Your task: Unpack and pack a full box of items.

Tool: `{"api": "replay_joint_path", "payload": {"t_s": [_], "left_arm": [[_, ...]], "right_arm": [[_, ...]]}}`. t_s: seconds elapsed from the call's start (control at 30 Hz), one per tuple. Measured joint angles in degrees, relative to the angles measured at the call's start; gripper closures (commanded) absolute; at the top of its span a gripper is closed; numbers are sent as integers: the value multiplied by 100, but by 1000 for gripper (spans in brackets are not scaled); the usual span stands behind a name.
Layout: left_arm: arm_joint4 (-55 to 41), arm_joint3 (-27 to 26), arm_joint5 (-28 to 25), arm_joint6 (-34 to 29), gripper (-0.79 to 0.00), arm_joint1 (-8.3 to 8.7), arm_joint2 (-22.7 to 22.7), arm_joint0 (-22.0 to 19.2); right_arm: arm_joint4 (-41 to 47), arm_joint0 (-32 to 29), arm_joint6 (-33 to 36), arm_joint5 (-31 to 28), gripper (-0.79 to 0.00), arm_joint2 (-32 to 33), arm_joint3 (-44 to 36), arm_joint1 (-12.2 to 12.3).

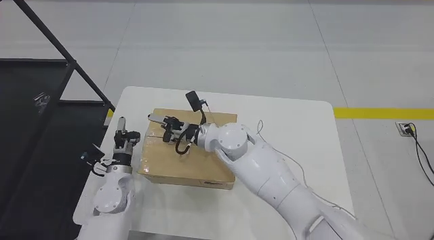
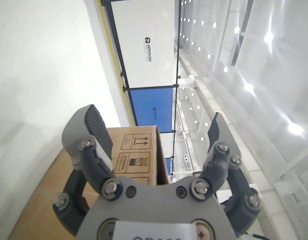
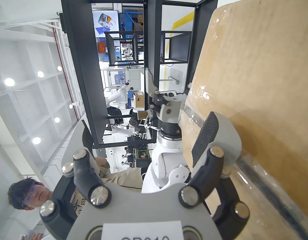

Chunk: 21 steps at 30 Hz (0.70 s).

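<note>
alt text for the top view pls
Seen from above, a closed cardboard box sits on a white table. The right gripper is over the box's top, toward its far left corner. The left gripper is beside the box's left side.

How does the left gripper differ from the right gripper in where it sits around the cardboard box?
The left gripper sits off the cardboard box's short end, while the right gripper is over the box's top, by the taped seam. The left gripper points away from the robot; the right gripper points sideways, toward the left one. Both are open and hold nothing.
</note>
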Motion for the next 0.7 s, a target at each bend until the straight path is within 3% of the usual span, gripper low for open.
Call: {"api": "replay_joint_path", "payload": {"t_s": [0.2,0.47,0.5,0.57,0.7], "left_arm": [[77,345,-186,-249,-785,-24,248,-128],[52,330,-169,-296,-785,-34,353,-99],[49,323,-164,-290,-785,-35,364,-93],[6,301,-159,-277,-785,-39,375,-84],[-272,197,-137,-238,-785,-56,370,-61]], "right_arm": [[108,142,129,-21,-785,-41,402,-213],[39,320,394,31,-785,-80,873,-416],[-3,346,418,56,-720,-87,941,-438],[-71,381,471,101,-379,-96,1034,-465],[-248,428,489,175,-182,-90,1207,-495]]}}
